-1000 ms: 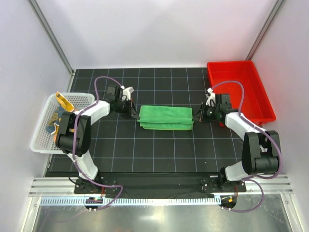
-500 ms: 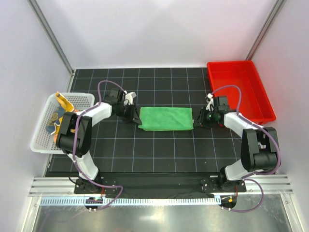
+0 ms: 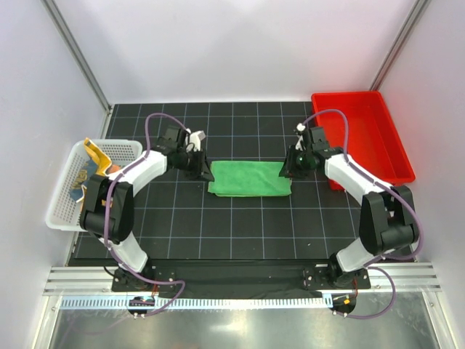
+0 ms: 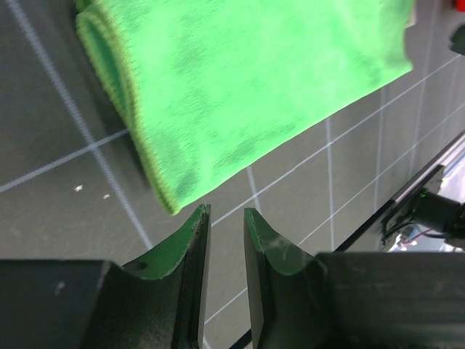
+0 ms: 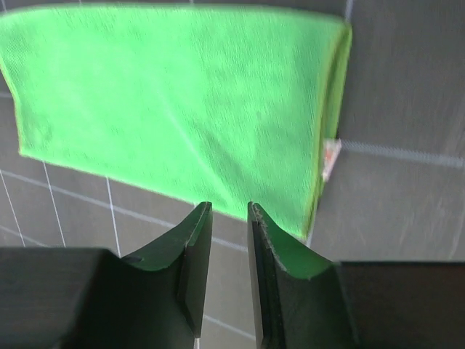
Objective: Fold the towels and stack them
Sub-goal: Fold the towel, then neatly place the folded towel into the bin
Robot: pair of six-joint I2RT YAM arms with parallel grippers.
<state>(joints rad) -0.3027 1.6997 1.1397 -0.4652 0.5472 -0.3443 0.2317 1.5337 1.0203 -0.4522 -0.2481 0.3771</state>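
The plain green soft towel (image 3: 249, 178) is lying flat in a folded rectangle at the centre of the black gridded mat (image 3: 240, 225), long side running left to right.

The left gripper (image 3: 205, 174) is hovering at the towel's left end. In the left wrist view its green-tinted fingers (image 4: 196, 247) are standing slightly apart with a narrow gap and nothing between them. The doubled, rounded edge of the towel (image 4: 240, 80) is sitting just beyond the tips, not touching them.

The right gripper (image 3: 288, 171) is hovering at the towel's right end. In the right wrist view its fingers (image 5: 195, 247) are likewise parted by a narrow, empty gap over the towel's near edge – whether the tips are touching the cloth cannot be told. A small pale tag (image 5: 330, 156) is showing at the towel's right-hand fold.

A white plastic mesh basket (image 3: 62, 207) is sitting at the mat's left edge, holding a bunched yellow-orange cloth with dark blue edging (image 3: 94, 153) – other cloth beneath it cannot be made out clearly. A red plastic bin (image 3: 370, 138) is sitting at the far right corner, well apart from the green towel.
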